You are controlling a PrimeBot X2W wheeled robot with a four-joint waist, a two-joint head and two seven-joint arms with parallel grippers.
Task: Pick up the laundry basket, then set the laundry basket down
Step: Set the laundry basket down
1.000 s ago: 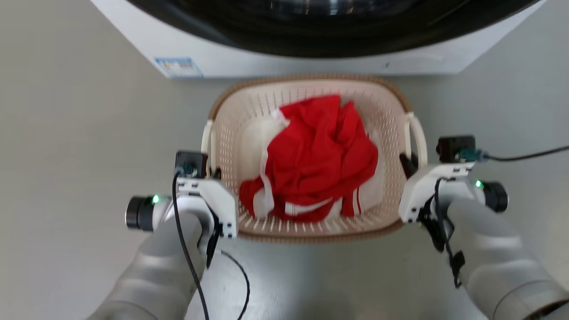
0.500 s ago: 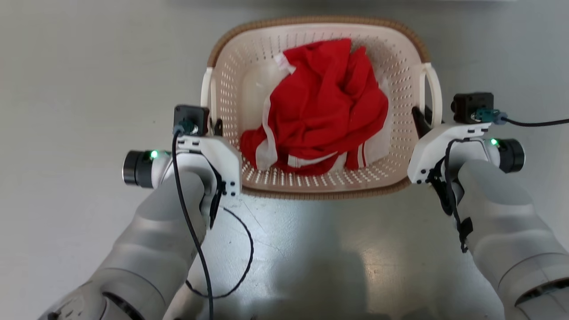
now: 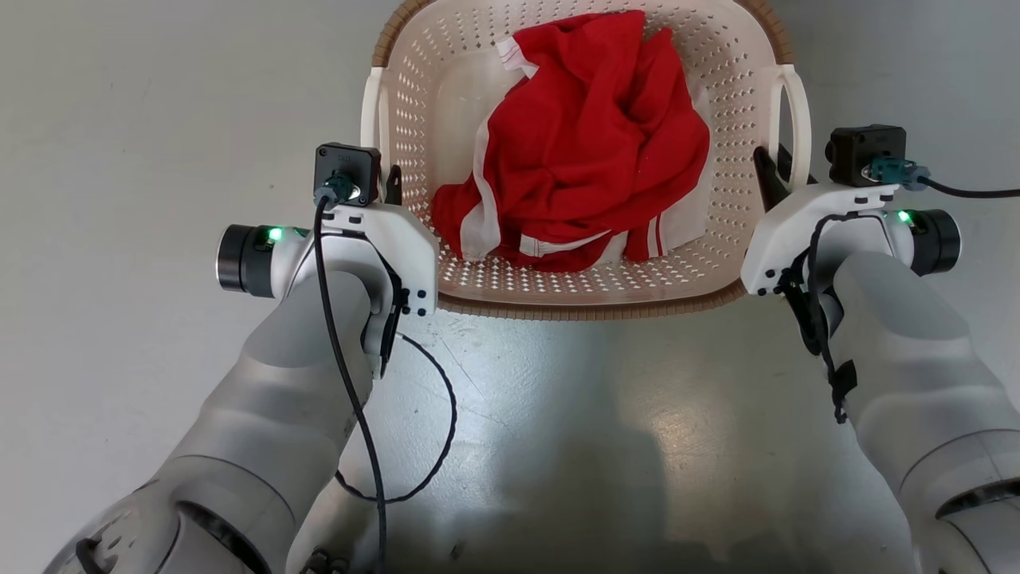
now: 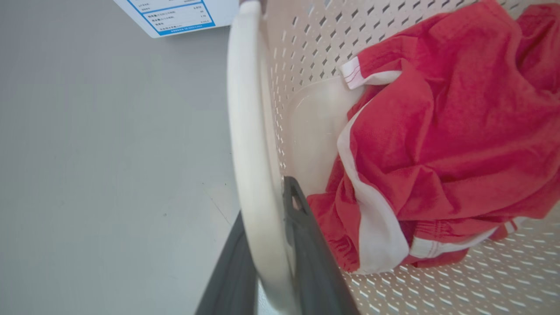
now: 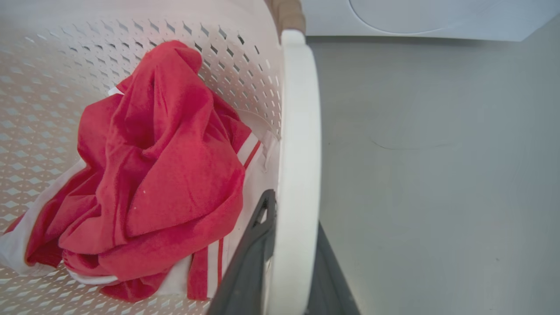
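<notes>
The left gripper [image 4: 267, 218] is clenched on the left handle [image 4: 247, 122] of the laundry basket [image 3: 574, 307]. One dark finger [image 4: 306, 262] sits inside the white loop against the perforated wall, the other outside it, and the handle is pinched between them. The right gripper [image 5: 295, 223] grasps the right handle [image 5: 299, 131] the same way, one finger on each side of the loop. The basket spans the gap between the two grippers, its brown rim level with their wrists and its far end beyond the fingertips. Whether its base touches the floor [image 3: 119, 119] cannot be told. A crumpled red garment [image 3: 590, 143] with white stripes lies in the basket, just inward of each gripper. Grey floor stretches outward of both. Beyond the right gripper's fingertips, past the end of the handle, stands the white washer [image 5: 415, 17]. A black cable [image 3: 351, 414] trails back from the left wrist along the forearm
</notes>
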